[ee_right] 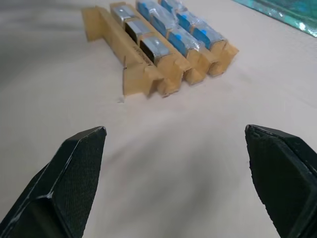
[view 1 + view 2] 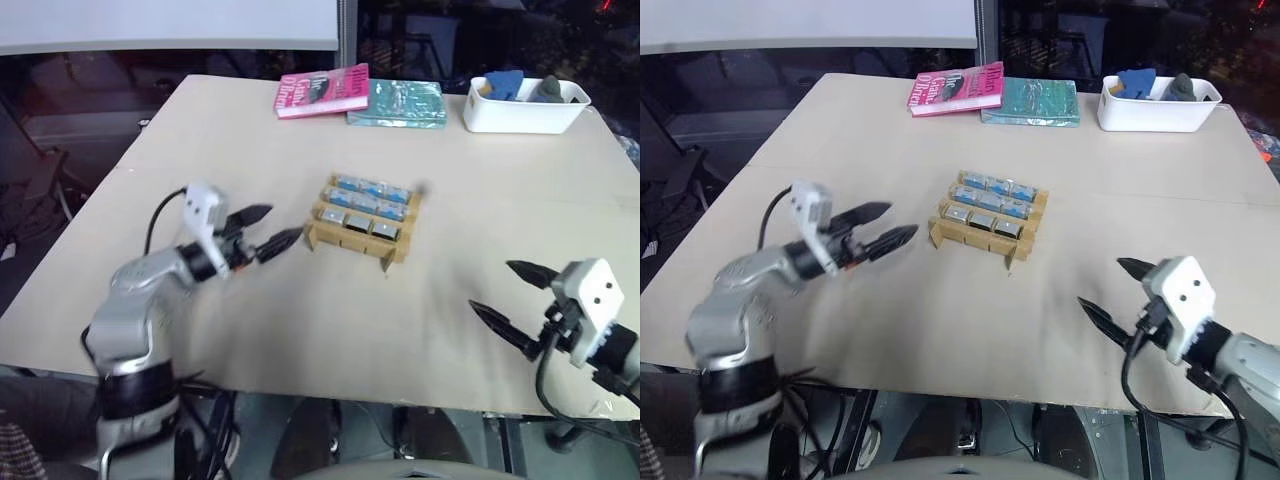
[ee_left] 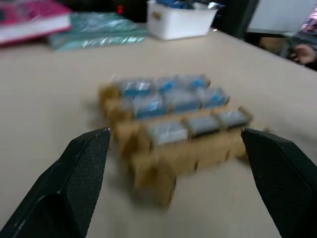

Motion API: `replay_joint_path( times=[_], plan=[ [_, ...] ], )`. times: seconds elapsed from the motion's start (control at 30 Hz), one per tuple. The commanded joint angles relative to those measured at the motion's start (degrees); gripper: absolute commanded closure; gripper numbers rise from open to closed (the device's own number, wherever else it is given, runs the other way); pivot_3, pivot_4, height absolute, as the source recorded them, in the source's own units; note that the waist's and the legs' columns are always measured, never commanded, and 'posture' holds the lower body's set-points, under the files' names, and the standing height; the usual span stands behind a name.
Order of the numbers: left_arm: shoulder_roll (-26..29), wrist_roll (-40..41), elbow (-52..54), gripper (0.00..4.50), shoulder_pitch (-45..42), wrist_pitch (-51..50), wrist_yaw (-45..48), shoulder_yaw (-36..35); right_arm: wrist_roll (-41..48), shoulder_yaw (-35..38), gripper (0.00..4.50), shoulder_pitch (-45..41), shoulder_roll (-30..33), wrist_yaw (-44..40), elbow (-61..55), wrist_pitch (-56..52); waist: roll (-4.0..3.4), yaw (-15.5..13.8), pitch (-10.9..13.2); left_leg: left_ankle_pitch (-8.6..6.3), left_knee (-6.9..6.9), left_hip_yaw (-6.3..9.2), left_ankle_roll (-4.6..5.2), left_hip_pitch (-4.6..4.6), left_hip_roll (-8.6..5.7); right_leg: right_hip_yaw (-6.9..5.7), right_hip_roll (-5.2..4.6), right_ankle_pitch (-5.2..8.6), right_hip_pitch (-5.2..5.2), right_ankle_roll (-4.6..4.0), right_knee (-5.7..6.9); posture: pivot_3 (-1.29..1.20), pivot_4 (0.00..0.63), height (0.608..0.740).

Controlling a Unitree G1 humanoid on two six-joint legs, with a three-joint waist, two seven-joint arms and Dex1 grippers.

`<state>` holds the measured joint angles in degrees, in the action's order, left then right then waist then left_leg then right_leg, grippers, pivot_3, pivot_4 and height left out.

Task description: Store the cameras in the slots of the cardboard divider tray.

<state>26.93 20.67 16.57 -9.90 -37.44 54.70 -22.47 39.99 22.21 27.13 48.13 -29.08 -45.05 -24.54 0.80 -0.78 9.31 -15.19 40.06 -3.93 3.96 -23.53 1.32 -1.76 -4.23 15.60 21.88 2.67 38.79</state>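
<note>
i read the cardboard divider tray (image 2: 362,222) mid-table with all nine slots holding cameras (image 2: 359,221), left gripper (image 2: 262,232) spread empty just beside it, right gripper (image 2: 512,295) spread empty well apart; cameras look rigid, smooth-sided, best pinched across flat sides; tray light, flimsy.

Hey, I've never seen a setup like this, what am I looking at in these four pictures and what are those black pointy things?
This is a two-armed robot at a table. Two pictures come from cameras in its head, looking down over its arms. The other two come from cameras on its wrists, looking out between the black pointed jaws. The left gripper and right gripper are both open and hold nothing. In the middle sits a cardboard divider tray with small cameras filling its slots. At the far edge lie a pink book, a teal book and a white tub holding a few things.
</note>
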Motion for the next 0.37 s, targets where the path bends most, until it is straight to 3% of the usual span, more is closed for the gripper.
replay_joint_path(
  times=[0.03,0.17,0.37],
  plan=[
    [1.0,2.13,3.1,0.09,6.5,4.92,-0.6,-2.54,-2.58,5.8,0.0,2.6,-2.04,-3.14,-0.48,2.83,0.0,-0.06,0.0,0.0,0.0,0.0,0.0,0.01,0.0,-0.01,-0.03,0.01,0.0,-0.01,0.0,0.0,0.15,0.74],
    [1.47,4.3,3.42,0.09,12.56,6.93,-0.99,-3.23,-5.26,8.17,0.0,5.42,-4.72,-6.86,0.54,5.55,0.01,-0.14,-0.08,-0.15,-0.01,0.05,0.07,0.04,0.0,-0.12,-0.2,0.13,-0.06,-0.24,-0.02,0.0,0.15,0.74],
    [2.45,6.85,4.07,0.09,12.76,8.09,-3.13,-2.54,-6.23,8.44,0.0,4.29,-5.79,-9.31,2.55,5.61,-0.01,-0.01,-0.09,-0.3,-0.04,0.07,-0.05,0.03,0.0,-0.15,-0.29,0.14,-0.06,-0.27,-0.09,0.0,0.15,0.74]
  ],
)
